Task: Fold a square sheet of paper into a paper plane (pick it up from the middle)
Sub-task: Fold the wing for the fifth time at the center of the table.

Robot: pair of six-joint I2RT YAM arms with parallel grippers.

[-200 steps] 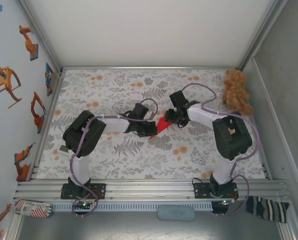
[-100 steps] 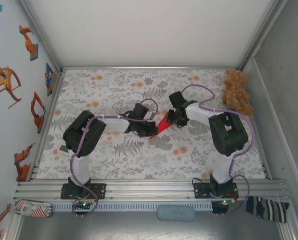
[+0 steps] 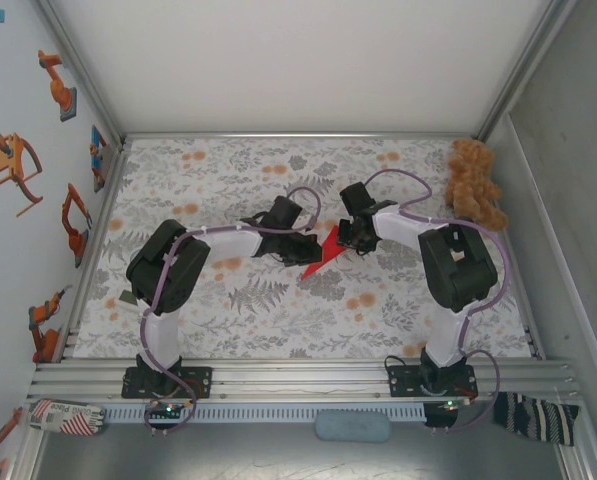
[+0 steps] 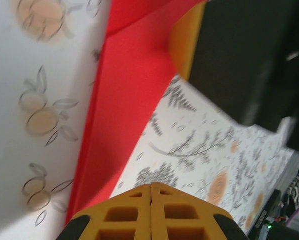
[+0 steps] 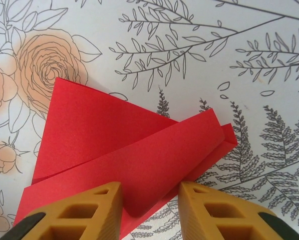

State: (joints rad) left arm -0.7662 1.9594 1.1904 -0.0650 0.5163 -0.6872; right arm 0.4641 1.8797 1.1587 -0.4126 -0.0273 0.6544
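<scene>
Since 1 second earlier, the left gripper (image 3: 304, 246) had drawn back off the red paper (image 3: 321, 252), uncovering more of its near tip, and the right gripper (image 3: 344, 242) had narrowed its jaws.

From above, the red paper lay flat on the floral table cover (image 3: 228, 180) at mid-table, between the 2 grippers. It was a narrow folded wedge whose tip pointed toward the near left.

Seen from the right wrist, the paper (image 5: 114, 145) showed stacked folded layers, with 1 long flap curling up off the layer beneath. The right gripper (image 5: 149, 192) stood part-open, 1 finger on either side of that raised flap, clamping nothing.

Seen from the left wrist, the paper (image 4: 124, 100) ran as a long creased strip. The left gripper (image 4: 151, 189) was clenched, its 2 fingers pressed together with no paper visible between them, their tips just beside the strip's edge. At the far end of the strip, a yellow finger (image 4: 185, 45) of the right gripper met the paper.

A brown teddy bear (image 3: 475, 185) sat at the far right corner, well apart.
</scene>
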